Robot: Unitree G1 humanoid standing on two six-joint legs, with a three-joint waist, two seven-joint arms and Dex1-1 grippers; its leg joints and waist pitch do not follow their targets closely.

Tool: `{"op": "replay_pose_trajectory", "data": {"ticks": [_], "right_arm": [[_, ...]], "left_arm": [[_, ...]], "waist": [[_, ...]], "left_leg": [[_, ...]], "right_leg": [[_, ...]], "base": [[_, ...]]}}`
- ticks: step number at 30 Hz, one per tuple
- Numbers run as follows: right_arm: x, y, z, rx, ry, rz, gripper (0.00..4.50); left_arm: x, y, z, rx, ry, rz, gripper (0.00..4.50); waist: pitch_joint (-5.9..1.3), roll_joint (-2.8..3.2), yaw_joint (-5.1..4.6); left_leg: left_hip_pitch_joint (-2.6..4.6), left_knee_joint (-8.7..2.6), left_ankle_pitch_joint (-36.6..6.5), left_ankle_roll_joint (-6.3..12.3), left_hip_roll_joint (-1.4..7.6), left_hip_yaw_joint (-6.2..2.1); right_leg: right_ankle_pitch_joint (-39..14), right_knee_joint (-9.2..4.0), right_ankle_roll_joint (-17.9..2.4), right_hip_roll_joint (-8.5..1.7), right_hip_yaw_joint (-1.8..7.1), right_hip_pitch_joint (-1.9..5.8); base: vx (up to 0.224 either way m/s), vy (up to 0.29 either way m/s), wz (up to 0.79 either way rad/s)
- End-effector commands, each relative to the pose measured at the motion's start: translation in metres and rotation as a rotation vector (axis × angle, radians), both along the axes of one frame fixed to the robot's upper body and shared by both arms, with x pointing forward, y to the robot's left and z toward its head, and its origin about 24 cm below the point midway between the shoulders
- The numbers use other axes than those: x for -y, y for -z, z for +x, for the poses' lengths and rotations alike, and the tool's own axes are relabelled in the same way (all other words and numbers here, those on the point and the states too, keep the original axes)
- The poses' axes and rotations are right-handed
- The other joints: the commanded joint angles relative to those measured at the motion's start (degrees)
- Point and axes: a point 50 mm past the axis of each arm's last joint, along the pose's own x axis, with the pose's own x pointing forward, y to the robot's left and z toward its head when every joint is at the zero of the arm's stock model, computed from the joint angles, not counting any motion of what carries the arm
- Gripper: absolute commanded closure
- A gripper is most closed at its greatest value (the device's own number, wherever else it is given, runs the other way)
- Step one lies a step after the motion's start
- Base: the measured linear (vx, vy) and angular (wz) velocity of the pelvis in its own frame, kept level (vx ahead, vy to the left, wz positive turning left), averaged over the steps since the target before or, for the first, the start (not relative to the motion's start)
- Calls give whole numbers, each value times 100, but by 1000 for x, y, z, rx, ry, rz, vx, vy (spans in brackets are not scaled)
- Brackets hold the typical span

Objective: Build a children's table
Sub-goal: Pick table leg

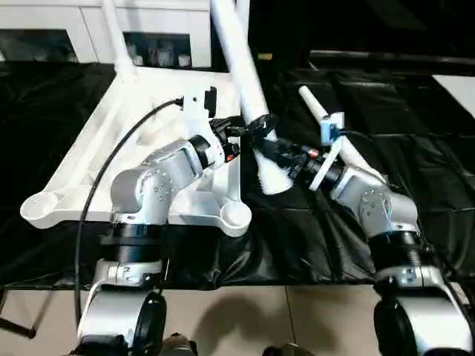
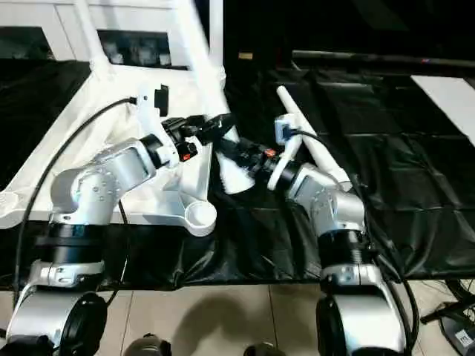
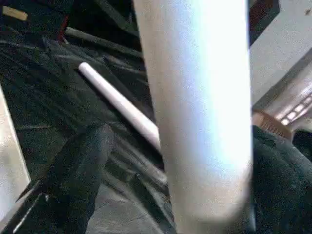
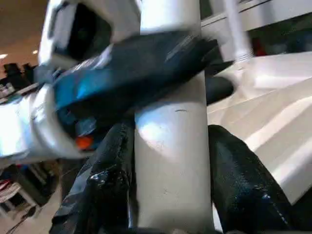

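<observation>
Your left gripper point(image 1: 252, 126) stands wide open around the raised white leg point(image 1: 241, 70), over the upturned table top point(image 1: 111, 141). Just right of it, your right gripper point(image 1: 273, 154) clamps that leg's lower end. Beyond it another leg point(image 1: 338, 133) lies on the black sheet point(image 1: 415, 141).

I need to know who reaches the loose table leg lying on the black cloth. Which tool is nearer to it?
Right. The right tool grips the raised leg, its forearm beside the lying leg. The left tool is farther.
</observation>
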Motion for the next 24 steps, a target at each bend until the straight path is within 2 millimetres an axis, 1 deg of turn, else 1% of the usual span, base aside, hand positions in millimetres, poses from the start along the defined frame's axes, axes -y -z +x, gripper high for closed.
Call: {"op": "replay_pose_trajectory", "data": {"ticks": [1, 2, 4, 6, 7, 8, 9, 10, 11, 12, 13, 14, 16, 18, 19, 22, 23, 24], "right_arm": [[-6, -7, -2, 36, -3, -25, 264], [-7, -7, -3, 37, 1, -34, 264], [-10, -8, -4, 36, 23, -52, 264], [-18, -8, 0, 54, 100, -123, 264], [-23, -8, 3, 61, 160, -169, 264], [-24, -8, 4, 63, 172, -178, 264], [-27, -8, 6, 66, 206, -193, 264], [-37, -10, 6, 85, 222, -216, 264], [-40, -11, 5, 91, 220, -219, 264], [-41, -12, 5, 92, 219, -220, 264], [-46, -12, 3, 104, 220, -235, 264], [-54, -12, 2, 124, 234, -278, 264], [-58, -12, 2, 132, 245, -300, 264], [-67, -14, 2, 145, 249, -312, 264], [-69, -15, 2, 143, 262, -312, 264], [-72, -17, 4, 165, 300, -341, 264], [-73, -17, 4, 170, 303, -345, 264], [-75, -19, 4, 185, 312, -356, 264]], "left_arm": [[2, -6, 1, 3, -15, -25, 0], [2, -7, 1, 2, -21, -29, 0], [2, -7, 3, -9, -47, -29, 0], [-1, -7, 7, -29, -129, -7, 0], [-3, -9, 10, -33, -183, -19, 29], [-4, -10, 11, -33, -194, -21, 37], [-5, -11, 12, -32, -222, -23, 37], [-6, -13, 14, -37, -266, -35, 37], [-6, -14, 15, -37, -276, -38, 42], [-6, -14, 15, -37, -277, -38, 57], [-5, -15, 15, -39, -291, -43, 73], [-4, -15, 15, -30, -316, -32, 81], [-2, -16, 15, -28, -322, -31, 81], [2, -15, 14, -28, -322, -32, 108], [3, -15, 15, -30, -337, -28, 120], [3, -15, 16, -29, -372, -23, 140], [3, -16, 16, -29, -377, -24, 140], [2, -16, 16, -27, -388, -27, 153]], "waist": [[-571, 31, 17], [-573, 32, 17], [-573, 12, 9], [-575, 0, 6], [-574, 7, 3], [-577, -14, -3], [-576, -7, -9], [-581, -5, -16], [-578, -6, -15], [-577, -6, -15], [-586, -1, -11], [-590, 9, -15], [-598, 14, -20], [-612, 16, -21], [-619, 38, -19], [-613, 33, -29], [-612, 30, -29], [-608, 14, -28]], "left_leg": [[32, -388, -948, 63, 100, -31], [23, -392, -936, 54, 95, -35], [22, -389, -852, 48, 90, -26], [7, -385, -785, 32, 82, -23], [5, -388, -775, 21, 79, -22], [12, -387, -764, 11, 84, -19], [6, -387, -737, -24, 67, -17], [1, -387, -729, -36, 75, -23], [8, -395, -764, -39, 80, -24], [6, -395, -765, -27, 76, -23], [13, -400, -739, 0, 84, -26], [4, -400, -653, 11, 89, -30], [9, -402, -581, 20, 91, -28], [10, -399, -511, 38, 85, -22], [18, -394, -456, 59, 89, -23], [5, -396, -443, 66, 92, -21], [5, -396, -439, 61, 88, -19], [2, -398, -468, 45, 86, -16]], "right_leg": [[-1455, -551, -883, -380, 302, 393], [-1449, -551, -885, -384, 298, 400], [-1383, -548, -861, -374, 308, 391], [-1362, -536, -809, -372, 309, 389], [-1373, -541, -790, -372, 309, 386], [-1383, -548, -775, -377, 312, 379], [-1422, -552, -745, -368, 306, 379], [-1400, -543, -717, -370, 311, 373], [-1410, -548, -713, -378, 309, 373], [-1400, -555, -704, -376, 309, 374], [-1284, -542, -700, -374, 315, 377], [-1096, -519, -718, -364, 315, 381], [-914, -508, -763, -366, 317, 375], [-760, -496, -801, -366, 320, 391], [-599, -477, -862, -363, 324, 380], [-444, -458, -925, -364, 326, 389], [-442, -463, -927, -363, 327, 390], [-477, -466, -922, -367, 330, 396]], "base": [[0, 0, 0], [0, 0, 0], [0, 0, 0], [0, 0, 0], [0, 0, 0], [0, 0, 0], [0, 0, 0], [0, 0, 0], [0, 0, 0], [0, 0, 0], [0, 0, 0], [0, 0, 0], [0, 0, 0], [0, 0, 0], [0, 0, 0], [0, 0, 0], [0, 0, 0], [0, 0, 0]]}}
